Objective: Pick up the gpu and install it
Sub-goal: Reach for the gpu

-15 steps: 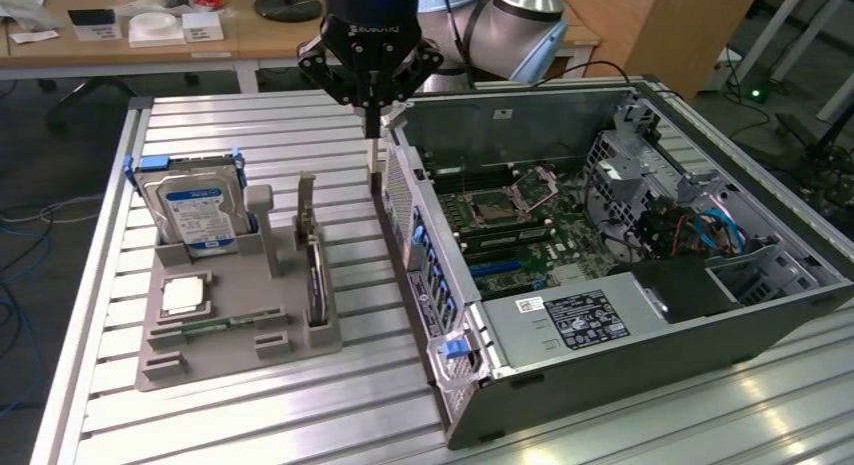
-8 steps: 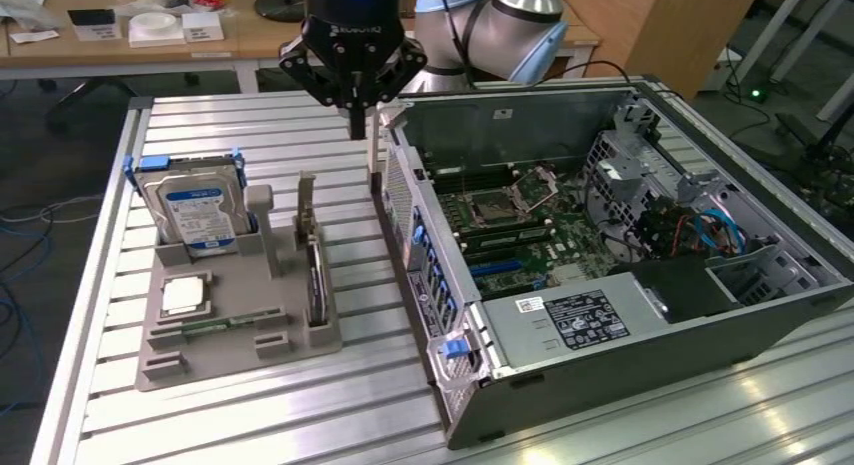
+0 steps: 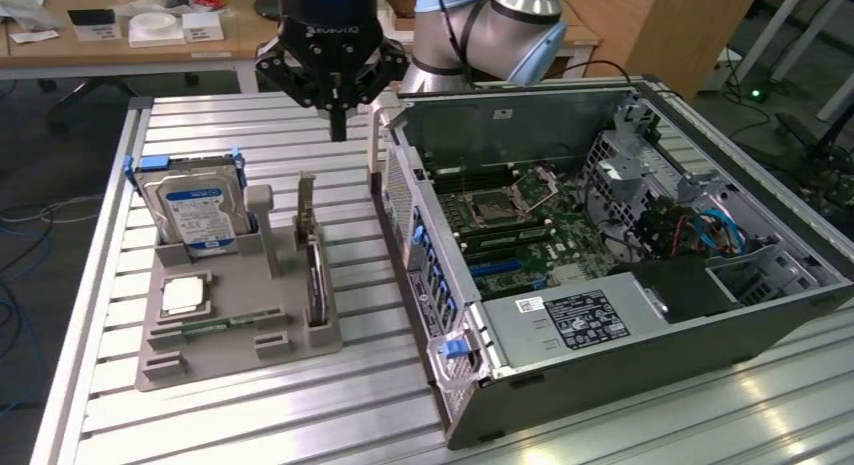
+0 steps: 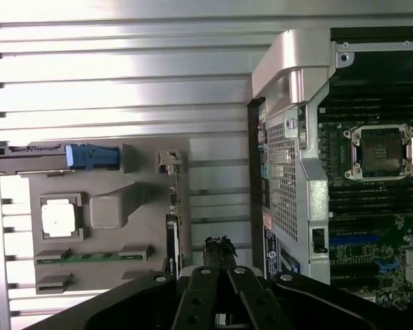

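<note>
One slatted aluminium table (image 3: 240, 425) spans beneath my gripper (image 3: 339, 133), fingers pressed together and empty; the flat gpu (image 3: 315, 280) stands nearby below.

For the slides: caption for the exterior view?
Shut gripper hovers beside the open computer case, gpu standing upright in the gray tray, not yet picked up.

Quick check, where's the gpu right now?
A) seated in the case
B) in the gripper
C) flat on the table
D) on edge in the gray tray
D: the gpu stands on edge in the tray, and the gripper hangs shut above the table, holding nothing.
</note>
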You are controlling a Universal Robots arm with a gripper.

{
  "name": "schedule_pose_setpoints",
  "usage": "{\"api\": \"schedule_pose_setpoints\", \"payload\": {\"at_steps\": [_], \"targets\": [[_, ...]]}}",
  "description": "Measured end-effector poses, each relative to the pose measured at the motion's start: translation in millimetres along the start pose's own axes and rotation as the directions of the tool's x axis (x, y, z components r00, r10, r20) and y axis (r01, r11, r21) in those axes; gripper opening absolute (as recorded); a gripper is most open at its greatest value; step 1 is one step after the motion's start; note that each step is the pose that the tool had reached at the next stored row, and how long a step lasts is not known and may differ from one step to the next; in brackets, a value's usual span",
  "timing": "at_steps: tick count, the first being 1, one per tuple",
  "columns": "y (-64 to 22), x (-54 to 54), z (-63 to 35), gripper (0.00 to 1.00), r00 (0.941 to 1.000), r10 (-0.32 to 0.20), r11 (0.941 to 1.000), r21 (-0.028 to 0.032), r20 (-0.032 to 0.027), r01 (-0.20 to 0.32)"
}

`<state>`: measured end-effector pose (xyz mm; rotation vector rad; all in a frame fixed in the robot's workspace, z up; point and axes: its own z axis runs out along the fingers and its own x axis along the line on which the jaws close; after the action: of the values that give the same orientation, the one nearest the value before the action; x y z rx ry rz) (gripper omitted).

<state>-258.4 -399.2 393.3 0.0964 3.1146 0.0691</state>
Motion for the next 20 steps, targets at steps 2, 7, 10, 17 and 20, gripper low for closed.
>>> {"api": "schedule_pose_setpoints", "payload": {"at_steps": [2,7,10,17,20], "targets": [[-0.3,4.5,-0.1,0.11,1.0,0.0,1.0,0.0,0.0,0.0],[-1.1,15.6,-0.4,0.11,1.0,0.0,1.0,0.0,0.0,0.0],[-1.5,22.3,-0.6,0.11,1.0,0.0,1.0,0.0,0.0,0.0],[-2.5,36.9,-1.0,0.11,1.0,0.0,1.0,0.0,-0.0001,0.0],[-2.9,43.4,-1.1,0.11,1.0,0.0,1.0,0.0,0.0,0.0]]}}
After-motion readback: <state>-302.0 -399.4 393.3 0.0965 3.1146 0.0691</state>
